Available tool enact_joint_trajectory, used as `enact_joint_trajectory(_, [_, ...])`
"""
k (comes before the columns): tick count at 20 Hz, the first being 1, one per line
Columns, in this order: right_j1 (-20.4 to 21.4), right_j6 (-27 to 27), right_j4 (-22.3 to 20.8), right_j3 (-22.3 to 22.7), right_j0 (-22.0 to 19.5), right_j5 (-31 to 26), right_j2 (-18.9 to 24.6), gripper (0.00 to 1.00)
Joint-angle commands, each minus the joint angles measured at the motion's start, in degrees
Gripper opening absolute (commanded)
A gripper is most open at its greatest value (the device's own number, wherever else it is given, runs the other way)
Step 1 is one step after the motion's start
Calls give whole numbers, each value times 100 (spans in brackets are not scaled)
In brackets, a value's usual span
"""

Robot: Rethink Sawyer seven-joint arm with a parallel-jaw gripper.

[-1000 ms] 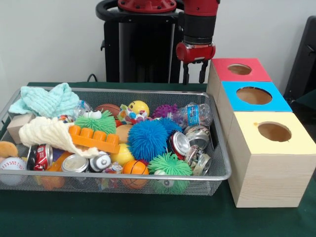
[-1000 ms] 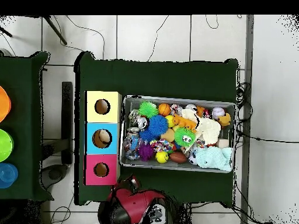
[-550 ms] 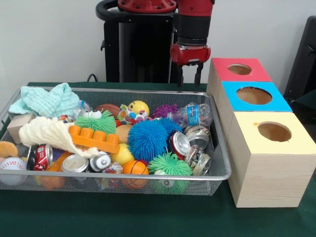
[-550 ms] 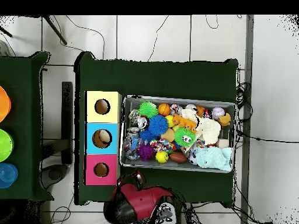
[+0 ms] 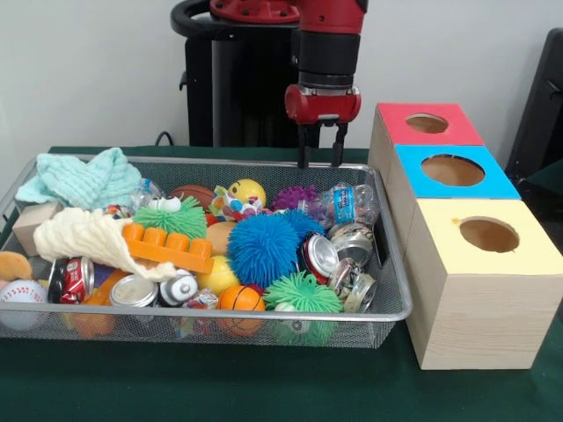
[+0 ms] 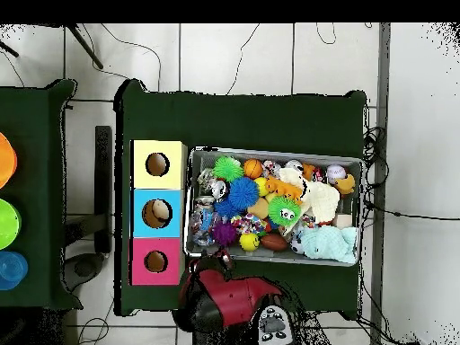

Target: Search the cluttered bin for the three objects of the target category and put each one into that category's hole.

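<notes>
The wire bin (image 5: pixel 387 264) brims with spiky balls, crushed cans (image 5: pixel 352 242) and cloths, beside three boxes: red-topped (image 5: pixel 427 123), blue-topped (image 5: pixel 453 171), yellow-topped (image 5: pixel 488 236). The gripper (image 5: pixel 318 160) hangs empty above the bin's far rim, fingers wide open, over the purple spiky ball (image 5: pixel 295 195).

Light is bright, even and diffuse. The wire bin (image 5: pixel 387 264) casts only a faint soft shadow on the green table (image 5: pixel 264 387). Crushed cans (image 5: pixel 352 242) inside the bin show small glints.
</notes>
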State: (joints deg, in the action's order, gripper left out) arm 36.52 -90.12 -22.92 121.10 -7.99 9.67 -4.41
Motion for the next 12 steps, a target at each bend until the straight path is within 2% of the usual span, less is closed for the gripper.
enact_joint_trajectory(1, [-110,-358,0,-931,-80,-789,635,100])
enact_joint_trajectory(6, [-424,-575,277,-1234,165,-809,424,100])
enact_joint_trajectory(12, [-553,-794,397,-1230,226,-667,409,100])
